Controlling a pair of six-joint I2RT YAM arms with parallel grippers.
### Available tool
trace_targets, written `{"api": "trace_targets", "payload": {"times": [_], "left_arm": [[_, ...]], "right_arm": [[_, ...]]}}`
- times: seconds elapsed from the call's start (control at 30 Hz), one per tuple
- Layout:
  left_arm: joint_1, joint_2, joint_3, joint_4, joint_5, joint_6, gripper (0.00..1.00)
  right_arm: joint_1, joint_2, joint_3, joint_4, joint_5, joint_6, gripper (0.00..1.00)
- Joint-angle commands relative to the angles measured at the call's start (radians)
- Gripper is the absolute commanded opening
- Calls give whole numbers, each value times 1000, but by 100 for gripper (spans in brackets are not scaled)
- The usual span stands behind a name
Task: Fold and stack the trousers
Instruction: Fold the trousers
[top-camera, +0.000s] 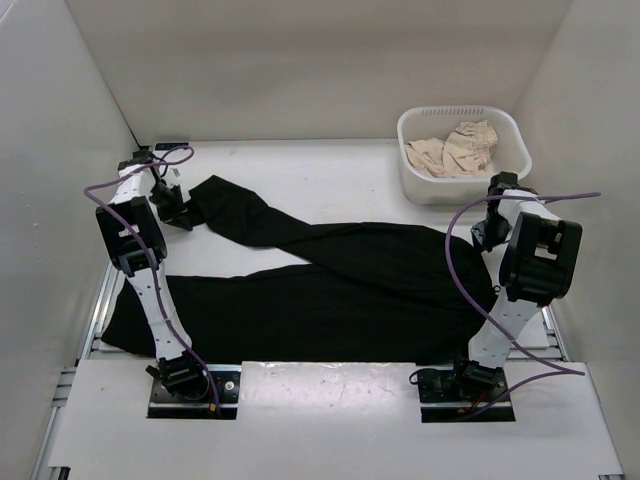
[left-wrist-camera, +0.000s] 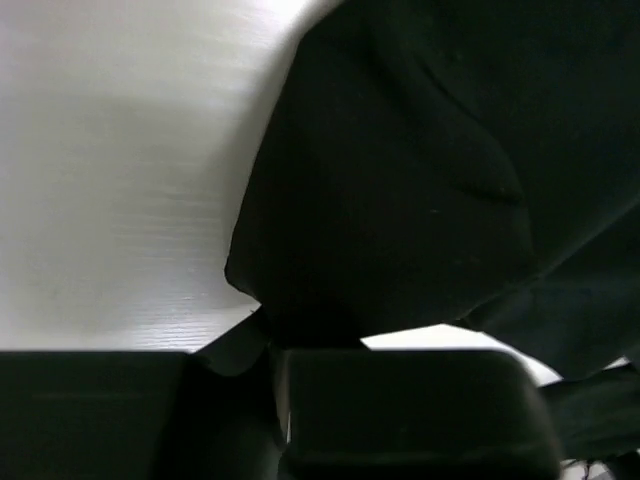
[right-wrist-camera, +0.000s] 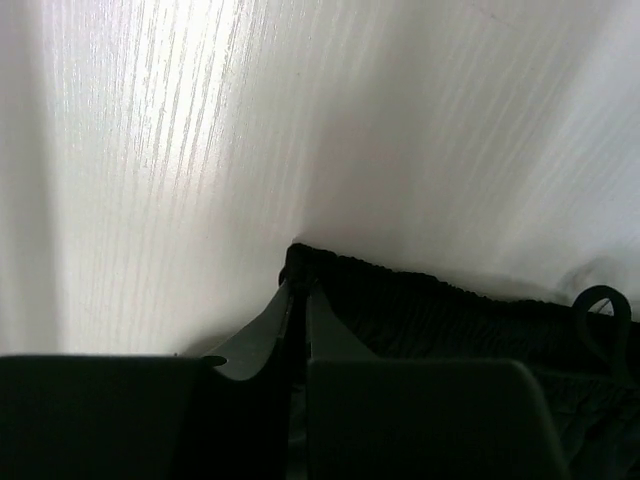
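The right gripper's (right-wrist-camera: 298, 292) fingers pinch a waistband corner of the trousers (top-camera: 340, 290). The left gripper (left-wrist-camera: 262, 325) nips a leg end, its tips lost against black cloth. The trousers sprawl left of the bin (top-camera: 440, 190).

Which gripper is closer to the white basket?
Right. The right gripper sits just in front of the basket, pinching the trousers; the left gripper is far to its left, at a leg's end.

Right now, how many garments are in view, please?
2: the black trousers spread across the table; a beige garment in the white basket, far right. Others may hide beneath.
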Motion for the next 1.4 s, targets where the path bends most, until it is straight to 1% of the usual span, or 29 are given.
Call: {"api": "trace_targets", "payload": {"times": [0.0,0.07,0.1,0.13,0.23,0.37,0.43,0.5,0.57,0.73,0.87,0.97,1.1,1.17,1.23,1.27,1.3,1.33,1.37], "left_arm": [[-5,20,42,23,-43,6,14],[-5,-10,42,33,-128,6,14],[-5,-53,28,43,-164,6,14],[-5,-81,0,52,-231,6,14],[21,-213,-55,62,-335,6,14],[85,-363,-124,62,-336,6,14],[85,-435,-147,39,-348,6,14],[95,-469,-170,14,-362,6,14],[95,-492,-170,2,-394,6,14],[139,-489,-84,2,-501,6,14],[151,-466,-113,2,-561,6,14],[151,-455,-132,2,-630,6,14],[151,-464,-132,2,-641,6,14],[151,-464,-97,2,-627,6,14],[151,-452,-63,2,-643,6,14],[151,-452,-49,2,-652,6,14],[162,-472,-49,2,-664,6,14],[171,-522,-75,2,-664,6,14],[196,-553,-157,2,-684,6,14]], "right_arm": [[1,-49,19,-21,55,-52,0],[1,-101,19,-12,64,-86,0],[1,-121,19,-12,64,-121,0],[1,-141,30,-12,75,-139,0],[1,-270,30,-12,93,-213,0],[1,-382,11,8,75,-288,0],[1,-420,11,8,47,-307,0],[1,-431,11,8,26,-318,0],[1,-460,20,8,26,-331,0],[-42,-482,71,-1,15,-390,0],[-51,-482,80,-1,-36,-443,0],[-51,-482,80,-21,-36,-454,0],[-99,-491,70,-31,-36,-442,0],[-108,-491,70,-21,-72,-442,0],[-108,-470,111,-32,-98,-431,0],[-108,-469,125,-65,-112,-422,0],[-108,-480,125,-93,-112,-422,0],[-108,-495,110,-119,-112,-388,0],[-108,-549,75,-159,-112,-373,0]]}}
